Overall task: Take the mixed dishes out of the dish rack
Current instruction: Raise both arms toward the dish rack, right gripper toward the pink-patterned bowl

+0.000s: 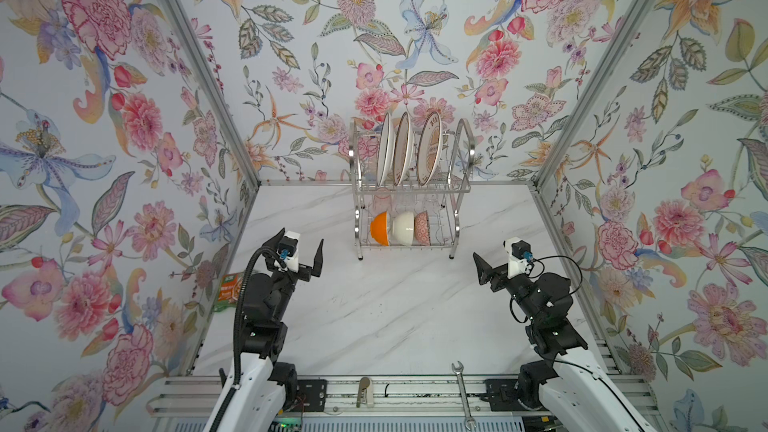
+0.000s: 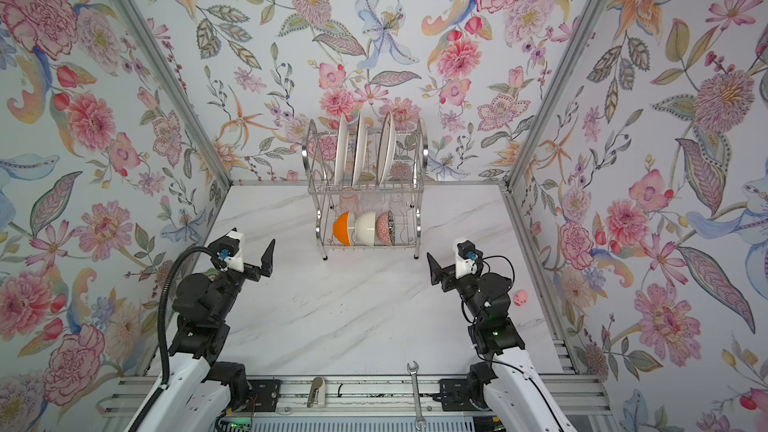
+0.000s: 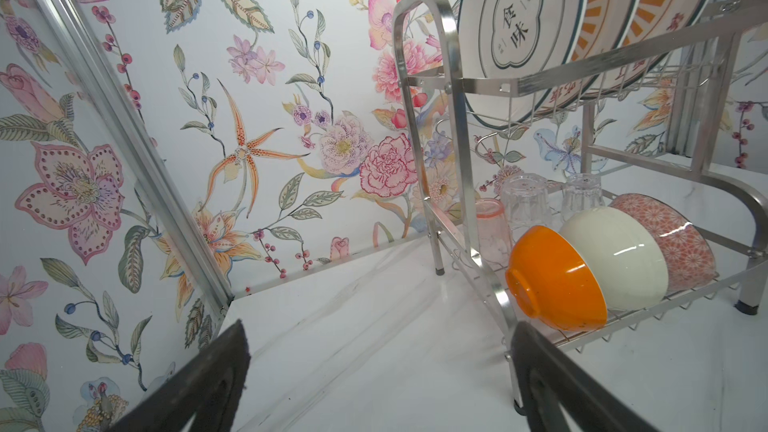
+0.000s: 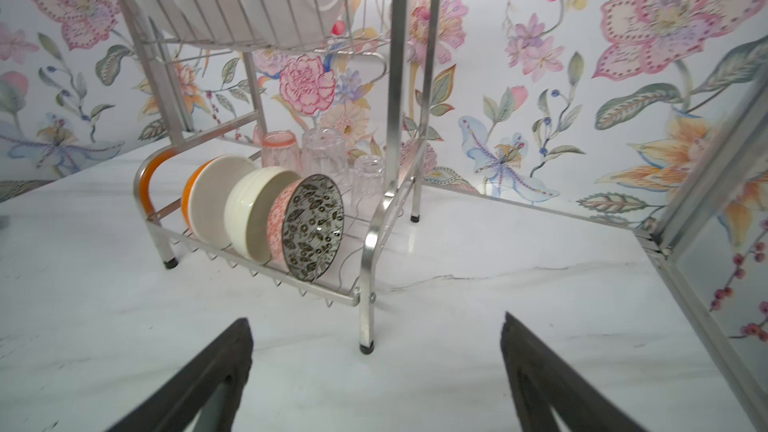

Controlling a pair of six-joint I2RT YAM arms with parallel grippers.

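The dish rack stands at the back middle of the white marble table in both top views. Three plates stand on edge in its upper tier. On the lower tier an orange bowl, a cream bowl and a red-patterned bowl lean on their sides. Behind them stand a pink tumbler and clear tumblers, mouths down. My left gripper hangs open in front of the rack's left end, empty. My right gripper is open off the rack's front right leg, holding nothing.
A steel wrench lies at the table's front edge. A green-orange snack packet sits by the left wall behind the left arm. A small pink object rests near the right wall. Flowered walls close in three sides.
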